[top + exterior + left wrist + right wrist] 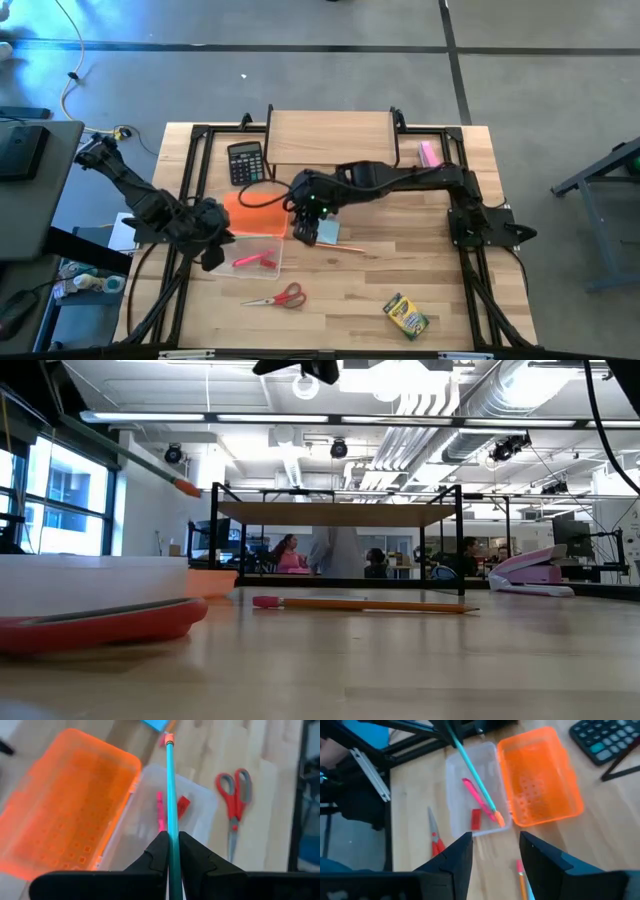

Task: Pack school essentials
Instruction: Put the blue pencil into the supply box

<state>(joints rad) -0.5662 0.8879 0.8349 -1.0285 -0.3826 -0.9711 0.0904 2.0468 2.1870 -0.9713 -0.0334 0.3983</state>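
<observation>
Right now the green pencil (171, 800) is pinched in the left gripper (170, 847), fingers pressed tight on it. Its orange eraser end sticks out above the clear tray (200, 807) of the open pencil box. The pink pen (476, 795) and red eraser (476, 818) lie inside that tray. The orange lid (255, 212) lies flat next to the tray, hinged to it.

The orange pencil (345, 247) lies on the table (340, 300), just beside the tray, w/ the blue notepad (328, 231) touching or nearly touching it. The right gripper (495, 852) hangs over the pad & pencil, fingers spread apart, holding nothing.

The scissors (277, 296) lie near the tray, toward the front edge. The crayon box (406, 315) sits well apart, front right.

At the back: black calculator (245, 161) by a wood shelf (330, 140), & a pink block (430, 154) on the other side.
</observation>
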